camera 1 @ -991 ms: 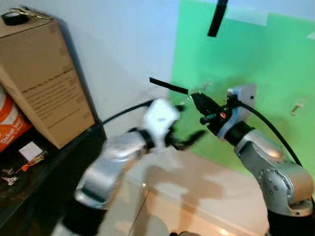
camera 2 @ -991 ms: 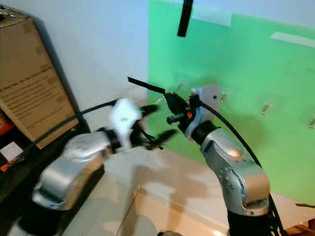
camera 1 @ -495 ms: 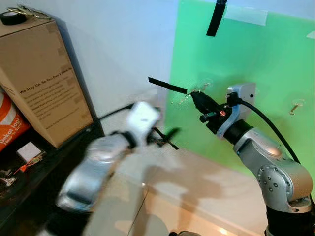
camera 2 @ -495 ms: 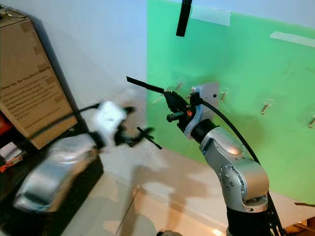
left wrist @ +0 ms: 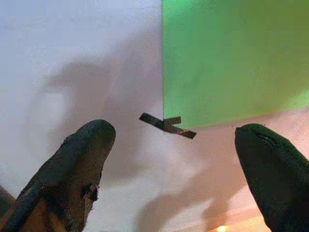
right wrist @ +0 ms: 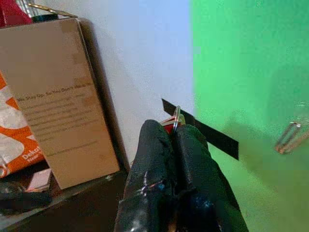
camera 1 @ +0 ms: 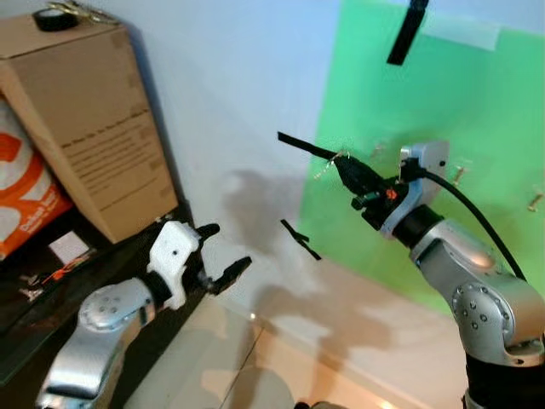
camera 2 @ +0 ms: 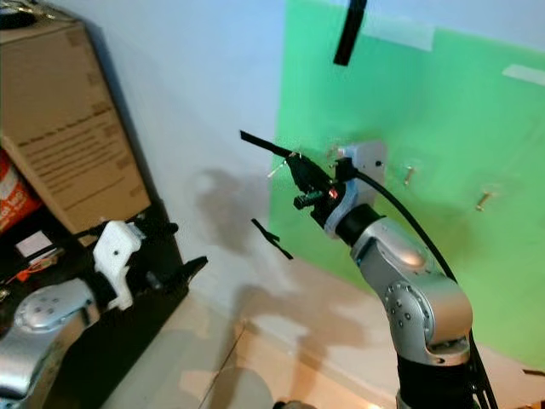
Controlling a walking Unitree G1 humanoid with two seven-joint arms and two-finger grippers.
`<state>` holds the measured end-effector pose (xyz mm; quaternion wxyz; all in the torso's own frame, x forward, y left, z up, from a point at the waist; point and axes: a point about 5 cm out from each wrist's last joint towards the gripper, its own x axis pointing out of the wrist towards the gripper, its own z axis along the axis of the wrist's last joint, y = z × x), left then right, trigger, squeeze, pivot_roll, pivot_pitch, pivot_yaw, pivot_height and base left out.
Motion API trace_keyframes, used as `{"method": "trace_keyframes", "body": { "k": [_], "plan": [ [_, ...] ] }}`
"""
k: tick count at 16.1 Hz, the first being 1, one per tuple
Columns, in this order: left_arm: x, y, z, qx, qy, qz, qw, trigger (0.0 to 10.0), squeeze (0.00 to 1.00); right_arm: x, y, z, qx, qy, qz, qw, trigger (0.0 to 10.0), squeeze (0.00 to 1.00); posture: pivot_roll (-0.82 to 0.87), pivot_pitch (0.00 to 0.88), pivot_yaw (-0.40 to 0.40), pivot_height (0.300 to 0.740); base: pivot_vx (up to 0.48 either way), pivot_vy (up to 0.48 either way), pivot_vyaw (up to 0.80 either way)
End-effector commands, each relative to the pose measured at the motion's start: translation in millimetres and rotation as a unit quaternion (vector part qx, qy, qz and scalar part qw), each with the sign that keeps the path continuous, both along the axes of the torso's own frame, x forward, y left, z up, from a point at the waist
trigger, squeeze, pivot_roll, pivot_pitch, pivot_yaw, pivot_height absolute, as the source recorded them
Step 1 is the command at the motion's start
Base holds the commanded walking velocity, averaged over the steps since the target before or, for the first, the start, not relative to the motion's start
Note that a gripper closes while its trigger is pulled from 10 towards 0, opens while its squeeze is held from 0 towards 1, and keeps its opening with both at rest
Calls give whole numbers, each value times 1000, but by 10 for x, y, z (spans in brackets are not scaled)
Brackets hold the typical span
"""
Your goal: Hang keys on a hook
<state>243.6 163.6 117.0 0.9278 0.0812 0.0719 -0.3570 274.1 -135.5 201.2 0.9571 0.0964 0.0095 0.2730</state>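
My right gripper (camera 1: 342, 168) is raised in front of the green board (camera 1: 460, 94) on the wall, shut on a small set of keys (right wrist: 175, 116) with a silver ring and a red part. The keys (camera 1: 327, 167) stick out at its tip, near the board's left edge. Small metal hooks (camera 1: 459, 175) stand out from the board to the right of the gripper; another hook (right wrist: 288, 137) is close beside the fingers. My left gripper (camera 1: 223, 253) hangs low on the left, open and holding nothing, with its fingers (left wrist: 84, 159) wide apart.
Black tape strips (camera 1: 301, 146) hold the board's edges. A tall cardboard box (camera 1: 85, 128) with a tape roll (camera 1: 54, 19) on top stands on a black shelf (camera 1: 51, 285) at the left, next to an orange bag (camera 1: 25, 200). Pale floor lies below.
My left arm has dropped down and to the left, away from the board, fingers open. The right gripper has stayed at the board with the keys. The camera has shifted a little.
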Motion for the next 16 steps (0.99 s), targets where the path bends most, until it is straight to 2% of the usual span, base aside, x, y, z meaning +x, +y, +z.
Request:
{"method": "trace_keyframes", "body": {
  "k": [1,2,3,6,7,9,11,13,16],
  "plan": [
    [26,-58,38,-6,-6,-1,1000,10000,0,6,17,21,3,0,10,1000,10000,0,-50,0,-32,740,0,0,0],
    [43,-125,35,-15,-2,-3,1000,10000,0,4,16,25,4,-1,9,1000,10000,0,-53,0,-29,740,0,0,0],
    [68,-186,14,-7,7,2,1000,10000,0,1,10,27,5,-1,6,1000,10000,0,-52,0,-29,740,0,0,0],
    [158,-277,47,4,21,39,999,10000,0,-8,-30,34,6,-3,-2,1000,10000,0,-52,0,-28,740,0,0,0],
    [166,-302,65,9,19,33,999,10000,0,-9,-38,36,6,-3,-3,1000,10000,0,-53,0,-28,740,0,0,0],
    [136,-382,84,15,17,0,1000,10000,0,-12,-51,40,5,-4,-6,1000,10000,0,-54,0,-25,740,0,0,0],
    [23,-535,113,5,17,-70,997,10000,0,-12,-72,54,6,-6,-12,1000,10000,0,-60,0,-19,740,0,0,0],
    [-12,-552,157,-9,5,-91,996,10000,0,-27,-97,54,9,-4,-14,1000,10000,0,-63,0,-18,740,0,0,0],
    [-34,-486,263,-31,-18,-114,993,10000,0,-74,-141,28,11,3,-18,1000,10000,0,-62,0,-18,740,0,0,0]
  ]
}}
